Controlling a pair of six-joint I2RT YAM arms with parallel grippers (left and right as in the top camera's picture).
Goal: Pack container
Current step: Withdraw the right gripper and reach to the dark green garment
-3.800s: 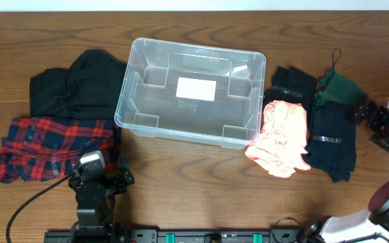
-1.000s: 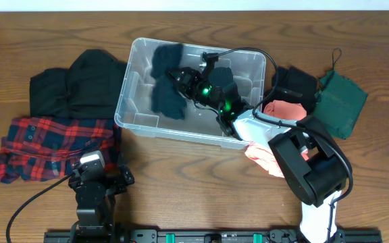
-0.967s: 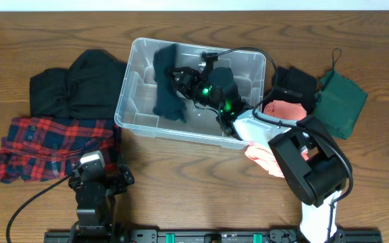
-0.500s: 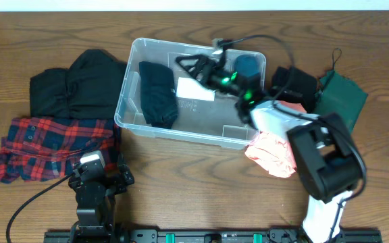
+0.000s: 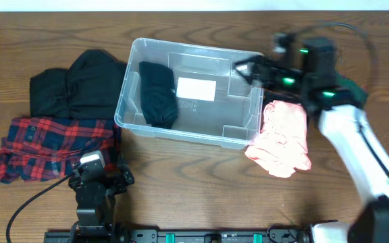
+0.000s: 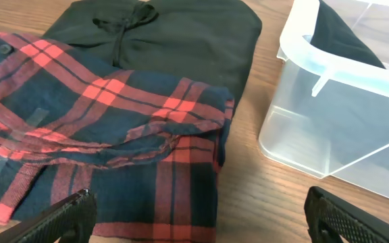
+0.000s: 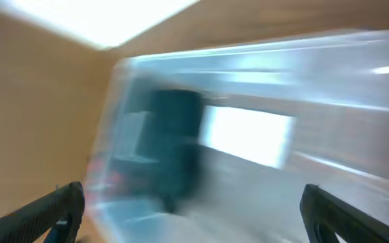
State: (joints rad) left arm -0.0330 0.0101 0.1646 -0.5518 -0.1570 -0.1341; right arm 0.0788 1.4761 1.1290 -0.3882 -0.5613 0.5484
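Note:
The clear container (image 5: 130, 91) stands at the middle back of the table, white label (image 5: 196, 89) on its floor. A dark folded garment (image 5: 158, 94) lies inside at its left end. My right gripper (image 5: 243, 69) is open and empty, hovering over the container's right end. Its wrist view is blurred but shows open jaws (image 7: 191, 202) facing the container (image 7: 329, 74), with the dark garment (image 7: 174, 135) inside. My left gripper (image 5: 107, 177) rests open near the front edge. In its wrist view the jaws (image 6: 198, 206) are over the plaid shirt's edge (image 6: 113, 115), with the container (image 6: 329, 128) to the right.
A black garment (image 5: 80, 84) and a red plaid shirt (image 5: 53, 145) lie left of the container. A pink garment (image 5: 282, 138) lies right of it. A green garment (image 5: 355, 94) is partly hidden behind my right arm.
My right gripper carried the dark garment into the container, let it go at the left end, and pulled back to the right, now empty. The left arm has not moved.

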